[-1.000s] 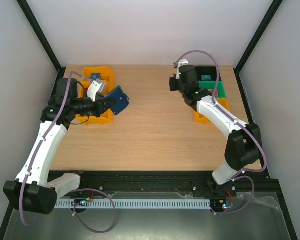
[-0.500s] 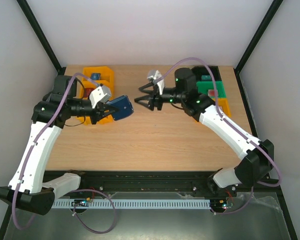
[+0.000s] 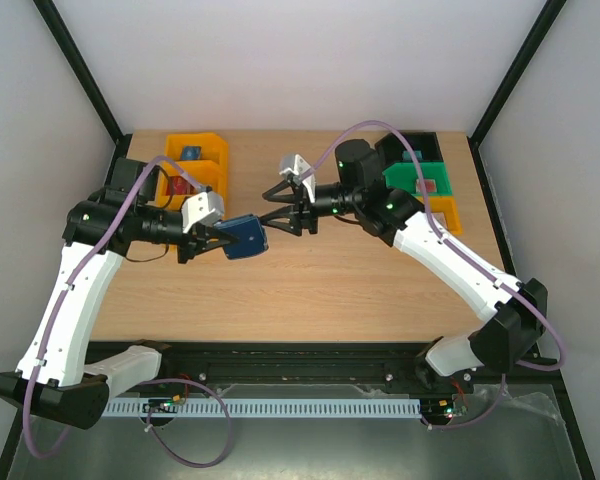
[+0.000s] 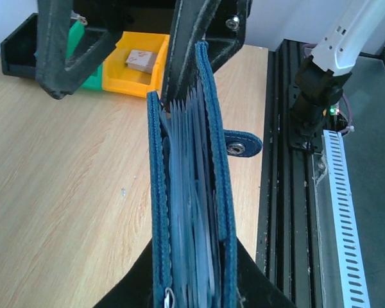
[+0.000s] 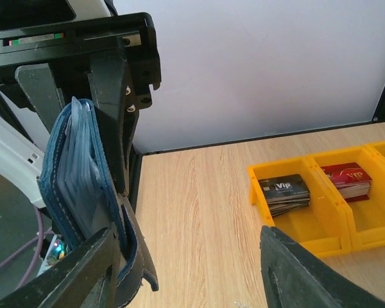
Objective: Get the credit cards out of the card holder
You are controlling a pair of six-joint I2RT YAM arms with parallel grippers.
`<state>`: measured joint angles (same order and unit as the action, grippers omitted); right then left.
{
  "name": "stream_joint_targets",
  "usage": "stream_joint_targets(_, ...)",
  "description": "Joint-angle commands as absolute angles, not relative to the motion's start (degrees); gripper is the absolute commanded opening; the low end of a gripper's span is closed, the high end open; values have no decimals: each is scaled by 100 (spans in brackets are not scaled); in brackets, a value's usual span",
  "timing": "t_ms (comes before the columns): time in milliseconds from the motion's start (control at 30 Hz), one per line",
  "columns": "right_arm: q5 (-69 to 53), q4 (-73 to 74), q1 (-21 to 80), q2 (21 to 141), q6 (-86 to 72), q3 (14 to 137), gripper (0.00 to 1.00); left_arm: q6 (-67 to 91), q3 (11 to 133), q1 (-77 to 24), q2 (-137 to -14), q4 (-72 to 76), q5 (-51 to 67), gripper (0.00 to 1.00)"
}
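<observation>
The card holder [image 3: 244, 238], dark navy, hangs above the table's middle left, and my left gripper [image 3: 212, 240] is shut on it. The left wrist view has the card holder [image 4: 155, 212] edge-on with the pale blue plastic sleeves [image 4: 191, 212] packed between its covers and its closing tab [image 4: 242, 142] sticking out right. My right gripper [image 3: 267, 212] is open just right of the holder, jaws spread wide. One of its fingers [image 4: 187, 51] rests at the holder's far edge, the other finger [image 4: 69, 48] stands off to the side. In the right wrist view the card holder [image 5: 77, 173] fills the left side.
An orange bin [image 3: 212, 147] with small items stands at the back left. Black, green [image 3: 405, 178] and yellow bins line the back right. Yellow compartments [image 5: 339, 242] hold stacks of dark and red cards [image 5: 283, 192]. A black rail [image 3: 300, 355] runs along the near edge.
My right arm swung left from the right-hand bins to the holder and its jaws opened. My left arm carried the holder nearer and toward the middle.
</observation>
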<state>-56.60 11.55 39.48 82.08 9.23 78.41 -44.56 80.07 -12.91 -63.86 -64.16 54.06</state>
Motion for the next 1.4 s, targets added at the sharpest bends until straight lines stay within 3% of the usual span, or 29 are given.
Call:
stream_joint_targets(0,-5665,1407,3995,8217,1120,8137,59,-4894,8150,-1318,-6382,-6670,5749,2)
stream_joint_targets(200,-6491,2185,4168,8372,1719,8212,75,-4511,8077,-1311,-6398,-6308,5599,2)
stream_joint_targets(333,-6251,2341,4348,8364,1754,8214,75,-4476,8062,-1323,-6420,-6262,5569,2)
stream_joint_targets(467,-6245,1634,4484,8350,1220,8023,56,-4560,8064,-1324,-6425,-6338,5701,2)
stream_joint_targets(600,-6212,919,4645,8402,766,7839,51,-4558,8015,-1316,-6401,-6320,5669,2)
stream_joint_targets(733,-6086,1187,4696,8539,819,8005,12,-4558,8029,-1311,-6360,-6328,5686,2)
stream_joint_targets(800,-6045,1240,4694,8516,839,8025,2,-4542,8035,-1318,-6342,-6309,5654,2)
stream_joint_targets(833,-5972,1185,4697,8484,801,7995,2,-4509,8041,-1310,-6331,-6269,5621,5)
stream_joint_targets(867,-5850,1099,4695,8467,704,7938,2,-4409,8035,-1297,-6314,-6184,5560,16)
stream_joint_targets(933,-5384,900,4690,8471,327,7869,2,-4046,7993,-1264,-6271,-5851,5295,58)
stream_joint_targets(1033,-4305,632,4692,8522,-292,7804,2,-3046,7749,-1195,-6195,-4990,4292,94)
stream_joint_targets(1067,-3860,501,4690,8539,-625,7786,2,-2771,7659,-1172,-6188,-4733,3852,99)
stream_joint_targets(1167,-2137,298,4704,8650,-1881,7842,2,-2445,7449,-1151,-6214,-4322,2942,99)
stream_joint_targets(1367,440,428,5575,8965,-2452,8300,1,-1783,7336,-1148,-6453,-3803,2919,99)
